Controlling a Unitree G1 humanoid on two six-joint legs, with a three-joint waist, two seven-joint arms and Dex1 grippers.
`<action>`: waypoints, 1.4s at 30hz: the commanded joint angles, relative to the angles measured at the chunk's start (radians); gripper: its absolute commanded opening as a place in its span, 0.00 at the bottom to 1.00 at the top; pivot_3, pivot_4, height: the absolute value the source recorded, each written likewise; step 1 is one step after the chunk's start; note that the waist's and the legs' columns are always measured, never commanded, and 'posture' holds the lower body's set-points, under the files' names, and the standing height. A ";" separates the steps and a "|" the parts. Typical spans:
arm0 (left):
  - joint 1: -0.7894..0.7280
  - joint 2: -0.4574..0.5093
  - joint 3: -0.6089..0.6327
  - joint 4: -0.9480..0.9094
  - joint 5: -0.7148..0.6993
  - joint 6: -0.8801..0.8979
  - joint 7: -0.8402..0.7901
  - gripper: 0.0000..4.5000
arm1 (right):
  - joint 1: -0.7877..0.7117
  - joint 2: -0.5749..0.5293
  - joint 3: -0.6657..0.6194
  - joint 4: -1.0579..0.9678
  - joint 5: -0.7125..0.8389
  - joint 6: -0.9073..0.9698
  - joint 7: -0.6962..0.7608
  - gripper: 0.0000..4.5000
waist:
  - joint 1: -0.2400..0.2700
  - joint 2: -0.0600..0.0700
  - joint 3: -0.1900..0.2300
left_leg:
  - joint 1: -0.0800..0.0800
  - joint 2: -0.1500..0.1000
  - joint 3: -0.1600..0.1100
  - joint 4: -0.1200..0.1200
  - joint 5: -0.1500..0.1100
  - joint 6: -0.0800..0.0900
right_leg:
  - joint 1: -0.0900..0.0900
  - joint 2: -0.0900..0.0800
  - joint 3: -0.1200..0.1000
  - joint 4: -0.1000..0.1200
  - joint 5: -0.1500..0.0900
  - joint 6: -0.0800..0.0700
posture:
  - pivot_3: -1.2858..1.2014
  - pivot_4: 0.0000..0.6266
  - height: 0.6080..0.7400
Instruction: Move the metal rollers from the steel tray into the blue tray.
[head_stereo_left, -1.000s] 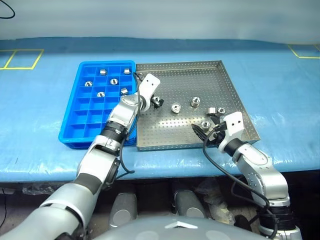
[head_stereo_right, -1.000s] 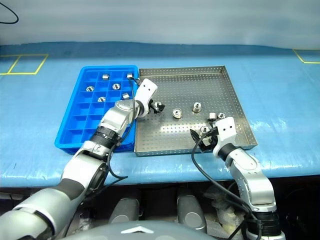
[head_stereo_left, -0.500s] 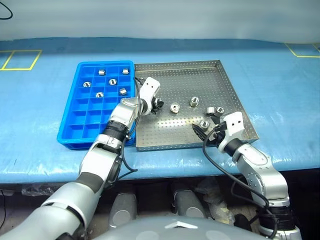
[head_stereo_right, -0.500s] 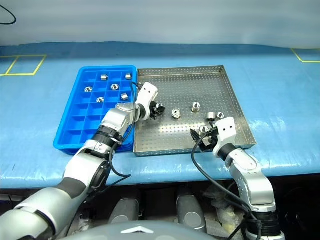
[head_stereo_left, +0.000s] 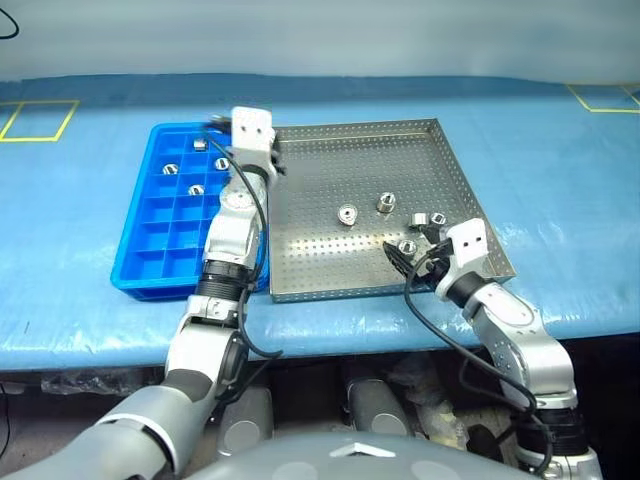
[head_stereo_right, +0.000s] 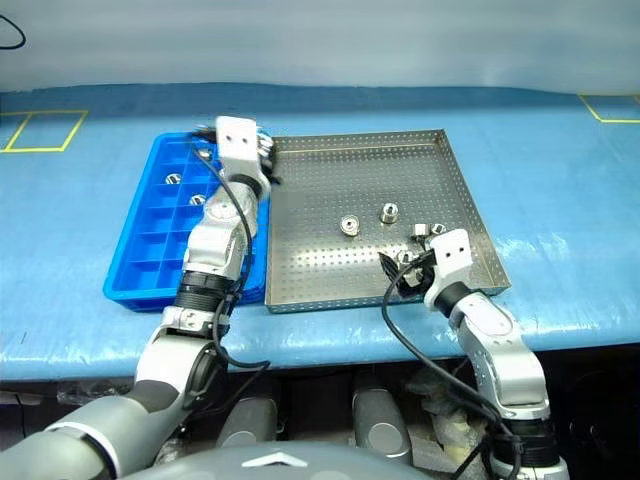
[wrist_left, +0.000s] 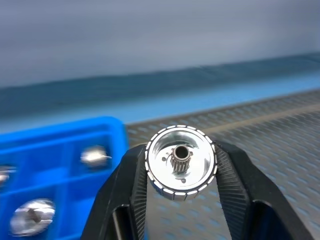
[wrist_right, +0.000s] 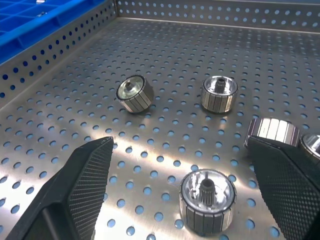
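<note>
One metal roller sits clamped between my left fingers, its open end and toothed centre bore facing the wrist camera. My left gripper is raised over the seam where the blue tray meets the steel tray, near their far ends. Five more rollers lie on the perforated floor of the steel tray: one and another towards the middle, a third directly between my right fingers, a fourth on its side close to the other right finger, and a fifth just beside it at the frame's edge. My right gripper hovers low over the near right part of the steel tray, its fingers spread wide and holding nothing. Several rollers already rest in separate compartments at the far end of the blue tray. The two trays stand side by side, touching, the blue one on my left, on a surface covered in blue sheeting with yellow tape markings at its far corners.
</note>
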 joint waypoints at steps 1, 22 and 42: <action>0.014 0.005 0.050 -0.073 0.066 -0.038 0.188 0.37 | -0.034 0.008 0.019 0.006 0.000 -0.018 0.016 1.00 | 0.005 0.000 0.000 | 0.000 0.000 0.000 0.000 0.000 0.000 | 0.000 0.000 0.000 0.000 0.000 0.000 | 0.54 0.24 1.00; 0.298 0.015 0.134 -0.264 0.024 0.137 0.193 0.37 | -0.113 -0.008 0.060 0.058 -0.006 -0.004 0.064 1.00 | 0.060 -0.002 0.001 | -0.001 -0.001 0.000 0.001 0.000 0.000 | 0.000 -0.001 0.000 0.000 0.000 0.000 | 0.58 0.24 1.00; 0.253 0.075 0.121 -0.187 0.005 0.152 0.119 0.73 | -0.099 -0.006 0.053 0.054 -0.016 -0.015 0.057 1.00 | 0.066 -0.002 0.001 | -0.001 -0.001 0.000 0.000 0.000 0.000 | 0.000 -0.001 0.000 -0.001 0.000 0.000 | 0.57 0.24 1.00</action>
